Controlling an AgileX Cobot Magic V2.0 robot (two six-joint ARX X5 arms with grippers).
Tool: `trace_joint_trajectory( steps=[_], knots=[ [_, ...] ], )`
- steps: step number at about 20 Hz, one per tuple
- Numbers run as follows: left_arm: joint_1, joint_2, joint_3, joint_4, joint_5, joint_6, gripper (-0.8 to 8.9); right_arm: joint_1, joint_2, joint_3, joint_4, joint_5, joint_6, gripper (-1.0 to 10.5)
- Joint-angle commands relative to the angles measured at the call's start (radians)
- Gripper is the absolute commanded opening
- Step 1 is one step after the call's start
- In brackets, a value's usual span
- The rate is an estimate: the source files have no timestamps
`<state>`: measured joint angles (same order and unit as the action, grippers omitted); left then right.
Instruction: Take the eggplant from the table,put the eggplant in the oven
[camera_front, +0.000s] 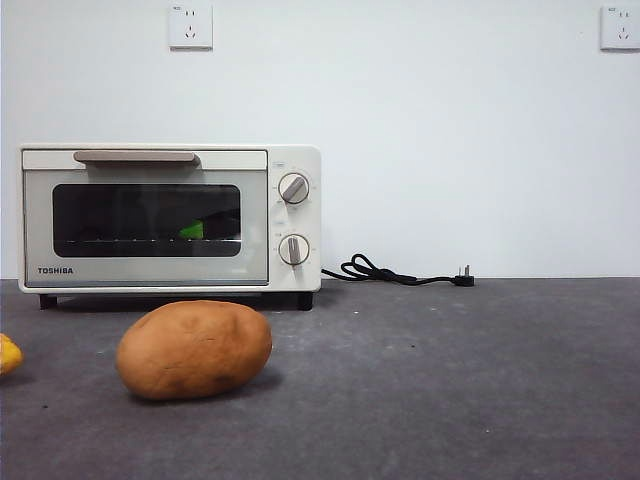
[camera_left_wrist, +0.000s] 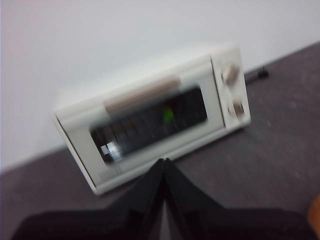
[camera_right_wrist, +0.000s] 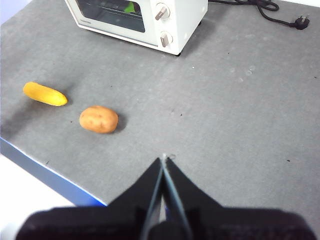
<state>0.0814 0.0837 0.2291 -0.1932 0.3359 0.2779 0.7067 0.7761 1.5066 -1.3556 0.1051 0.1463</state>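
The cream-white oven (camera_front: 170, 218) stands at the back left of the table (camera_front: 450, 380) with its dark glass door closed. Through the glass only the eggplant's green stem cap (camera_front: 192, 230) shows on the rack; its purple body is lost in the dark. That green cap also shows in the left wrist view (camera_left_wrist: 168, 115) and the right wrist view (camera_right_wrist: 130, 7). My left gripper (camera_left_wrist: 164, 162) is shut and empty, raised in front of the oven (camera_left_wrist: 155, 112). My right gripper (camera_right_wrist: 163, 160) is shut and empty, high over the table's near side.
A brown potato (camera_front: 194, 349) lies in front of the oven, also visible from the right wrist (camera_right_wrist: 99, 119). A yellow vegetable (camera_right_wrist: 45, 94) lies to its left near the table's edge. The oven's black power cord (camera_front: 400, 272) trails along the wall.
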Motion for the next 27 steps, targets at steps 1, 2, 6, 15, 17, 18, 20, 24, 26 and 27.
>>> trace_joint_trajectory(
  steps=[1, 2, 6, 15, 17, 18, 20, 24, 26, 27],
  knots=[
    [0.007, -0.058, -0.090, 0.015, -0.005, -0.067, -0.04, 0.000, 0.000, -0.008, -0.026, 0.001, 0.007, 0.0],
    [0.008, -0.074, -0.120, 0.015, -0.019, -0.088, -0.04, 0.000, 0.000, -0.008, -0.026, 0.001, 0.006, 0.0],
    [0.008, -0.080, -0.183, -0.002, -0.091, -0.146, -0.04, 0.000, 0.000, -0.008, -0.026, 0.001, 0.006, 0.0],
    [0.007, -0.079, -0.208, -0.001, -0.146, -0.227, -0.04, 0.000, 0.000, -0.008, -0.026, 0.001, 0.007, 0.0],
    [0.007, -0.076, -0.208, -0.001, -0.146, -0.227, -0.04, 0.000, 0.000, -0.008, -0.026, 0.001, 0.006, 0.0],
    [0.007, -0.074, -0.208, -0.001, -0.146, -0.227, -0.04, 0.000, 0.000, -0.008, -0.026, 0.001, 0.007, 0.0],
    [0.007, -0.071, -0.208, -0.001, -0.146, -0.227, -0.04, 0.000, 0.000, -0.008, -0.026, 0.000, 0.007, 0.0],
    [0.007, -0.068, -0.208, -0.001, -0.146, -0.227, -0.04, 0.000, 0.000, -0.008, -0.026, 0.001, 0.007, 0.0],
    [0.007, -0.068, -0.208, -0.001, -0.146, -0.227, -0.04, 0.000, 0.000, -0.008, -0.026, 0.001, 0.007, 0.0],
    [0.007, -0.068, -0.208, -0.001, -0.146, -0.227, -0.04, 0.000, 0.000, -0.008, -0.026, 0.001, 0.007, 0.0]
  ],
)
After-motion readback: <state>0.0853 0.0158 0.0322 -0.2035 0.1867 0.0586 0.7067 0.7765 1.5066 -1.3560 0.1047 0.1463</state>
